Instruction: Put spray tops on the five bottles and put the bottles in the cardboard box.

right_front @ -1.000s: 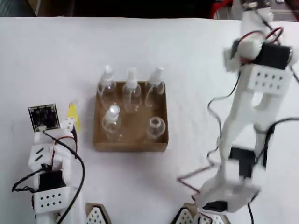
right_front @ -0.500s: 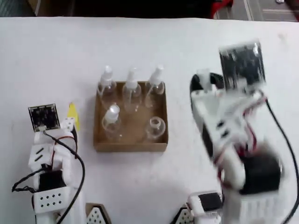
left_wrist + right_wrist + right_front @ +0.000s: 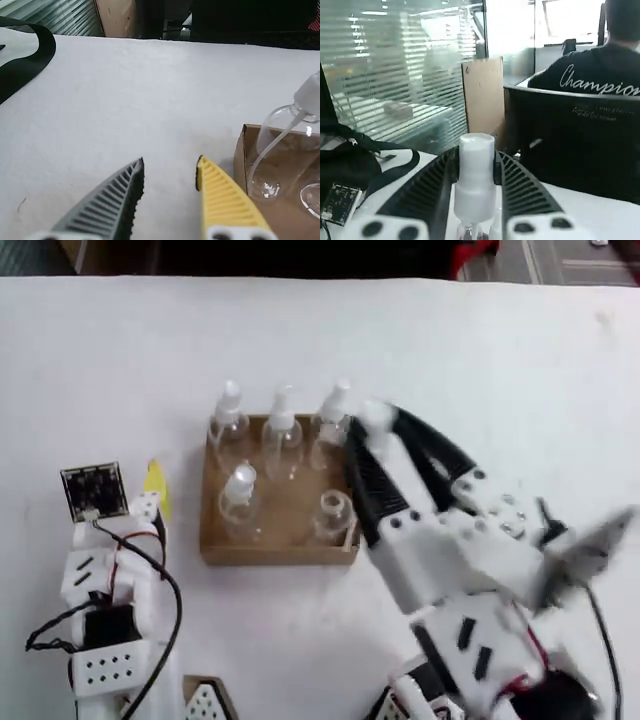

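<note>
From where I stand, the right gripper point(image 3: 476, 159) is clamped on a white spray top point(image 3: 476, 192), hanging at the two o'clock corner of the cardboard box point(image 3: 278, 552). Five bottles point(image 3: 281, 445) stand inside. The bare bottle point(image 3: 333, 510) is at five o'clock. The left gripper point(image 3: 170, 172) sits with its fingers parted, at the box's nine o'clock.

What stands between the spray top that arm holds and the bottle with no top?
Nothing visible does. The right gripper holds the spray top at the right edge of the cardboard box; the open bottle sits in its near right corner. A capped bottle stands close beside the top.
</note>
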`<state>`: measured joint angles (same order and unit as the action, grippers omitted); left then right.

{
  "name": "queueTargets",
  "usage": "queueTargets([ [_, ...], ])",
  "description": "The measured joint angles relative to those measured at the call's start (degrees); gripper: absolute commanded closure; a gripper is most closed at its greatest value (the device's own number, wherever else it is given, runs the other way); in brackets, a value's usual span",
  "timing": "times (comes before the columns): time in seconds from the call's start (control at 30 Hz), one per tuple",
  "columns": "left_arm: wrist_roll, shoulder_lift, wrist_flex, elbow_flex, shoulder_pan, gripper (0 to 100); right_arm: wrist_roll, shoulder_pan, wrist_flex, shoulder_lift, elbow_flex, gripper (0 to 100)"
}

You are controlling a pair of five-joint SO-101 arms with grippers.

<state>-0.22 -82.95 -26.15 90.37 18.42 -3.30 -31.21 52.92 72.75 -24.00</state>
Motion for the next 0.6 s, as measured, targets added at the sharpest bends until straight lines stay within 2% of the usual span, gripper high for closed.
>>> queueTargets([
  [0.33, 0.00, 0.00, 0.00, 0.00, 0.00, 83, 1.58, -0.35, -27.43, 7.21, -29.45, 98.3],
  [0.6, 0.00, 0.00, 0.00, 0.00, 0.00, 83, 3.16, 0.09, -30.07, 7.65, -31.91, 98.3],
])
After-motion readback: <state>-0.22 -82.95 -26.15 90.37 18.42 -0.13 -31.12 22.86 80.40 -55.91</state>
